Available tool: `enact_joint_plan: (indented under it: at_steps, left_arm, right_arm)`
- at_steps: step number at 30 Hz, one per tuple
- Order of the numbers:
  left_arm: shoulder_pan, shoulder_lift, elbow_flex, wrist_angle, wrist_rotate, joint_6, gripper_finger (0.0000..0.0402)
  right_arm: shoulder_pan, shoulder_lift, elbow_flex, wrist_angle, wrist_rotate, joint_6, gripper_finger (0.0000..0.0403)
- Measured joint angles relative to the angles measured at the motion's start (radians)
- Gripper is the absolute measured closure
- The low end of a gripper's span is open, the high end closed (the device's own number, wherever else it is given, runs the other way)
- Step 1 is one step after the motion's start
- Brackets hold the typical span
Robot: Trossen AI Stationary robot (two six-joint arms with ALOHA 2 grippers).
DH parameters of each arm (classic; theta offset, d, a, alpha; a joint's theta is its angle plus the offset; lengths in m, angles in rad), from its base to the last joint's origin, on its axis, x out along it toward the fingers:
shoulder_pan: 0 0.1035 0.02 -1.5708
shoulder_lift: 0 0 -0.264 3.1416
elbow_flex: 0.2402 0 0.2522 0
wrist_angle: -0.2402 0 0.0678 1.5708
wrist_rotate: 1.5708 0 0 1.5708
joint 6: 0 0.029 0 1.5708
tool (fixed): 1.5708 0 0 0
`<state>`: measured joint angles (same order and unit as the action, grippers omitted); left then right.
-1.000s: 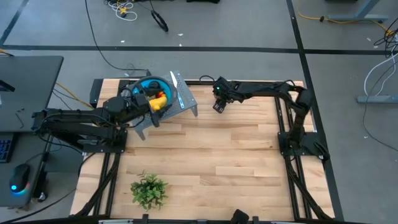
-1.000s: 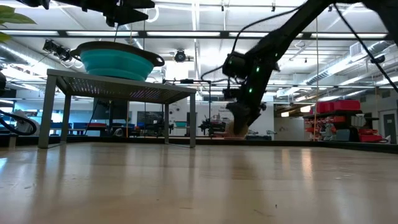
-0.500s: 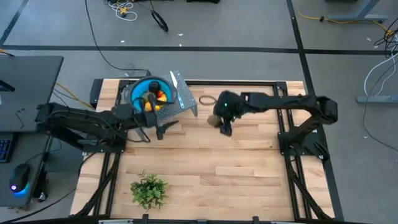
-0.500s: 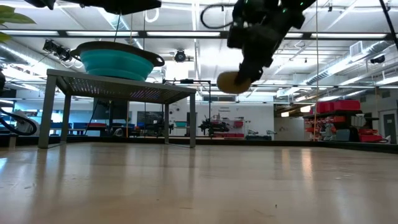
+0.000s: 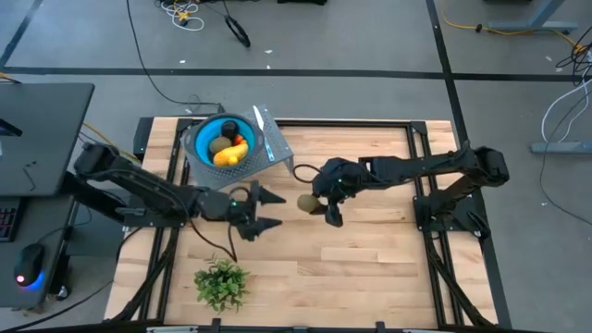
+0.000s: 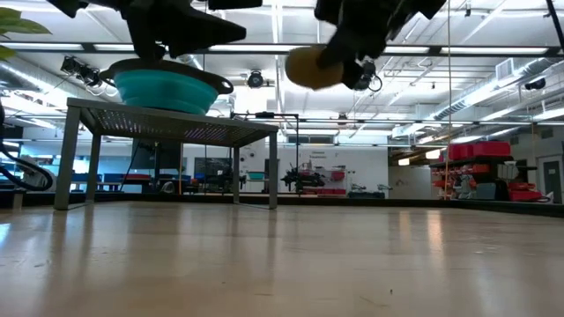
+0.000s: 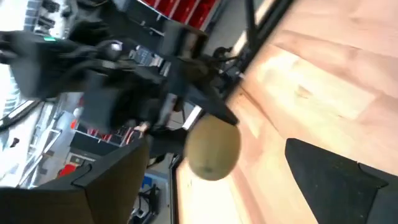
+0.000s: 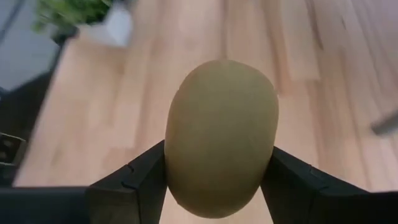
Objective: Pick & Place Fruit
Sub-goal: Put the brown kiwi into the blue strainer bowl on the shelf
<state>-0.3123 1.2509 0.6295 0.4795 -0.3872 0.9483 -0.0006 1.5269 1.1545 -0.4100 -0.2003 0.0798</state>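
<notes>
Since a second ago both arms have swung toward mid tabletop (image 5: 370, 250). We see the left pincer (image 5: 264, 211) now out from over the bowl, facing the right pincer (image 5: 326, 205), which came from the far edge carrying an olive oval fruit (image 5: 308, 203).

Right pincer is pinching that fruit; the right wrist view shows both fingers (image 8: 140, 180) pressed on its flanks, with the long axis running out ahead of the fingers. Fruit is up off the tabletop, clear in the low view (image 6: 308, 67).

Left pincer is spread wide and holds nothing; the left wrist view shows the fruit (image 7: 212, 148) straight ahead between its prongs, near but not touching.

Key relation: the fruit sits between the two pincers, on the bowl side of the right one, and the left arm is the nearer to the bowl. We judge a handover is being set up, then a drop into the bowl.

Bowl sits on a small stand (image 5: 276, 148) and already holds a dark ball (image 5: 228, 127), a yellow-orange piece (image 5: 229, 155) and an olive oval (image 5: 216, 146). Plant sprig (image 5: 222, 282) lies well off from the bowl, toward the near edge.
</notes>
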Motion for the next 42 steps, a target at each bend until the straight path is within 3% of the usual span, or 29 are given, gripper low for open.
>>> enact_joint_plan:
  at_steps: [7,12,20,31,42]
  left_arm:
    - [-0.047,0.123,0.059,0.042,-0.032,0.012,0.0003]
    - [-0.047,0.179,0.108,0.047,-0.086,0.073,0.0003]
    - [-0.046,0.189,0.135,0.054,0.012,0.072,0.0003]
    - [-0.044,0.191,0.136,0.058,-0.042,0.034,0.003]
    - [-0.043,0.192,0.136,0.065,-0.002,0.033,0.0052]
  right_arm:
    - [0.073,0.003,0.0,0.167,-0.012,0.021,0.0182]
    - [0.118,0.003,0.0,0.19,-0.013,0.021,0.0182]
    - [0.134,0.004,0.0,0.203,0.043,0.018,0.0182]
    - [0.135,0.005,-0.002,0.261,0.015,0.018,0.0182]
    - [0.135,0.024,-0.031,0.334,0.006,0.021,0.0182]
